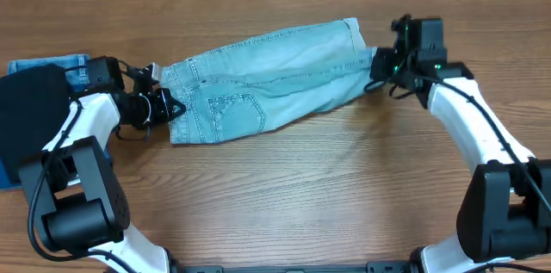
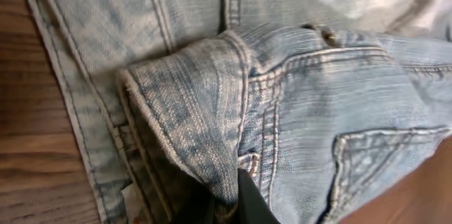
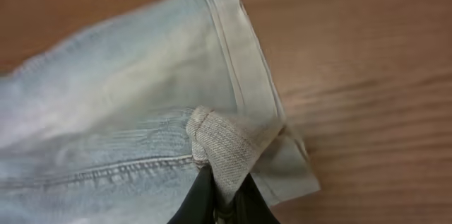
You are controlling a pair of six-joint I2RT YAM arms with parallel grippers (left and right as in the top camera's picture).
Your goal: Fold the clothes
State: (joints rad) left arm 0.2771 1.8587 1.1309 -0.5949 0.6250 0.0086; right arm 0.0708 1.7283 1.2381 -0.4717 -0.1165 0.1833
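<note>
Wood-grain table (image 1: 284,213) carries the pale denim shorts (image 1: 267,83) held partly raised over its middle, waistband toward the left arm and leg hems toward the right. The left gripper (image 1: 168,105) is clenched on a bunched fold of waistband, and the right gripper (image 1: 376,65) is clenched on a pinch of leg hem. For a clean fold, raise both ends evenly, hold the cloth taut, and lay one edge squarely over the other.
</note>
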